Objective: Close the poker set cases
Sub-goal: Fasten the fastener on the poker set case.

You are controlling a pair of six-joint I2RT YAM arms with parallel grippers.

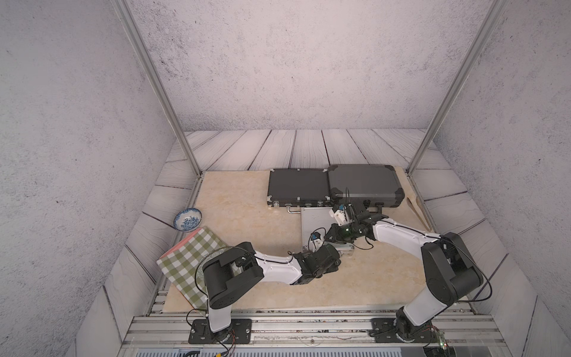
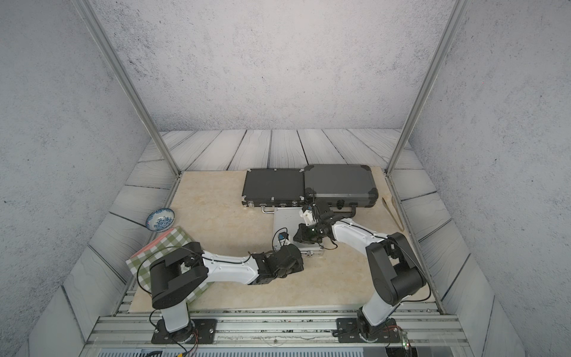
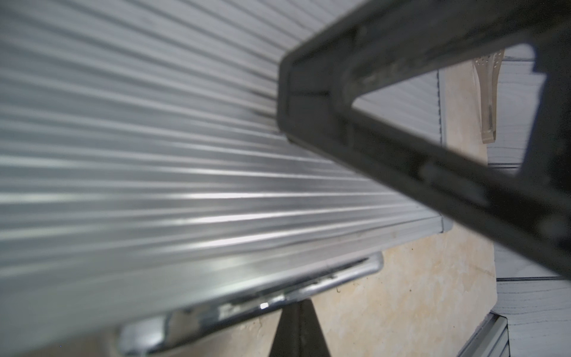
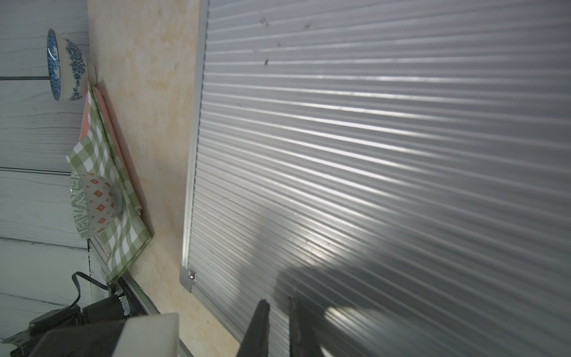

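Poker set cases are lying in three spots on the table [image 1: 241, 216]. The left-hand black case [image 1: 298, 187] and the right-hand black case [image 1: 366, 185] are sitting side by side at the far edge, touching, lids down. A silver ribbed case [image 1: 315, 222] is lying flat just in front of them, lid down too. I am holding my left gripper [image 1: 338, 252] low in front of that silver lid's near edge, by the handle [image 3: 340, 278], jaws pressed together on nothing. My right gripper [image 4: 276, 321] is hanging low over the same lid farther back, fingers nearly touching, pinching nothing. A blue bowl [image 1: 187, 219] and checked cloth [image 1: 188, 262] are sitting at my left, and wooden tongs [image 1: 420, 213] are lying at my right.
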